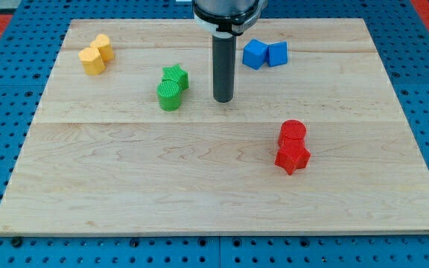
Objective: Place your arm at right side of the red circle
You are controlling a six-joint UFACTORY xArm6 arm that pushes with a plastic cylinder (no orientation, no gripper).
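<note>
At the view's far left, near the top corner of the wooden board, two yellow blocks sit touching each other, their exact shapes hard to make out. Further right come the green pair, a green star tucked right against a green cylinder just below it. Next is the arm's dark rod, coming down from the view's top, with its tip resting on the board just right of the green pair and apart from them. There is no claw on this arm, so nothing is clenched or released. Beyond it, up near the top edge, two blue blocks touch side by side. The red circle lies lower and to the right of the tip, well apart from it, touching a red star-like block directly below.
</note>
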